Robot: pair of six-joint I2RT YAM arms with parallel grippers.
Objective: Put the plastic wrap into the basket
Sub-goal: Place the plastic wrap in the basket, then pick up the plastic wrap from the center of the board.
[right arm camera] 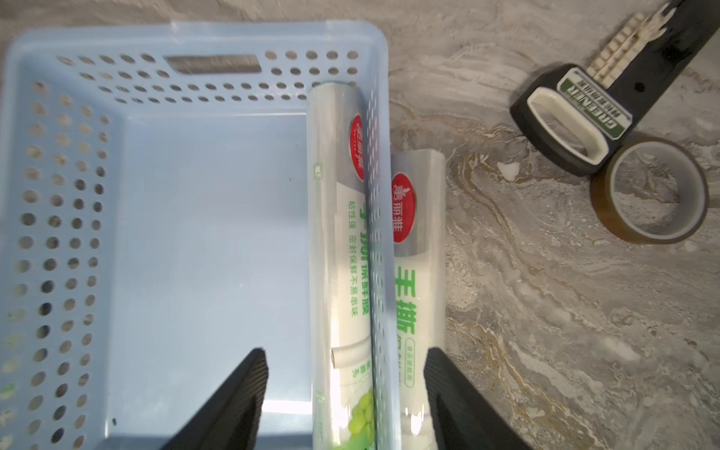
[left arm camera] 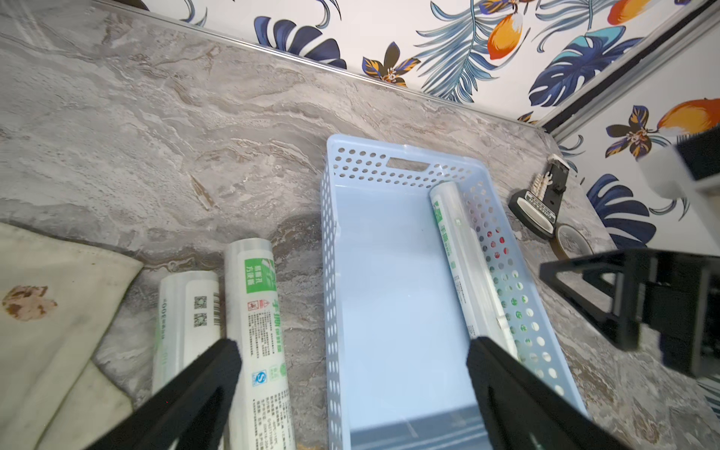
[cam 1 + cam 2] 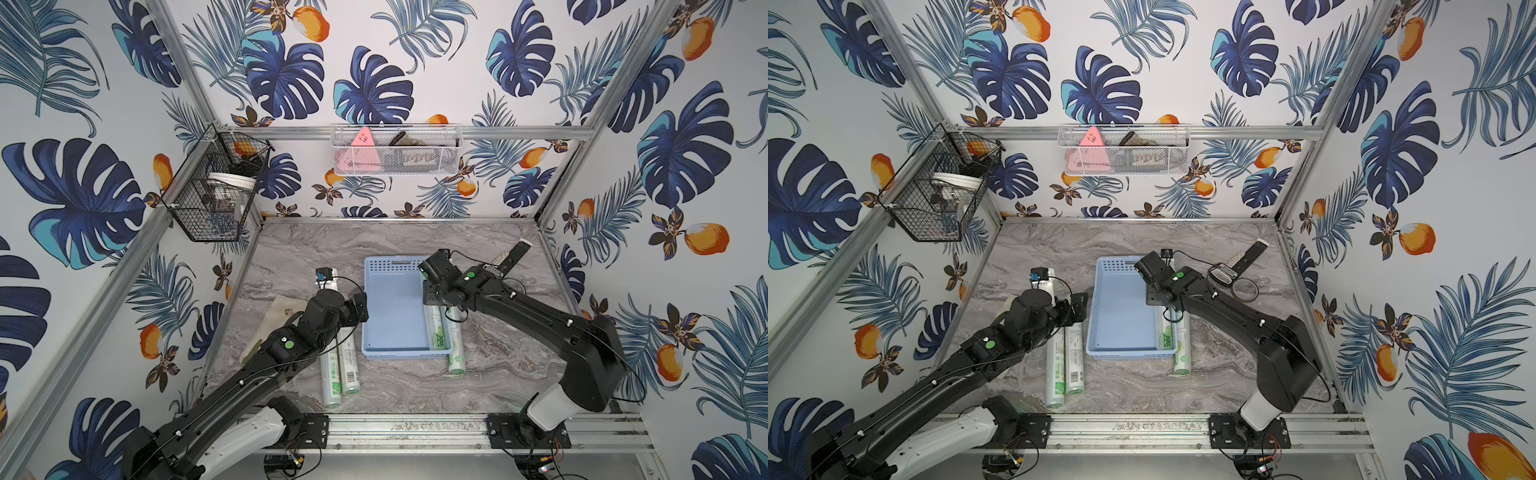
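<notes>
Since one wrap roll (image 1: 335,253) lies in the basket (image 1: 58,195), the right fingers (image 1: 237,401) stand parted above it, so this reads as the release step. Next, the right fingers must grasp a desk roll (image 2: 257,311).

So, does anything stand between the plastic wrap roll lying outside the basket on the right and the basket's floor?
Yes: the perforated side wall of the basket. The outside roll lies along it on the table, and another roll already lies just inside that wall.
</notes>
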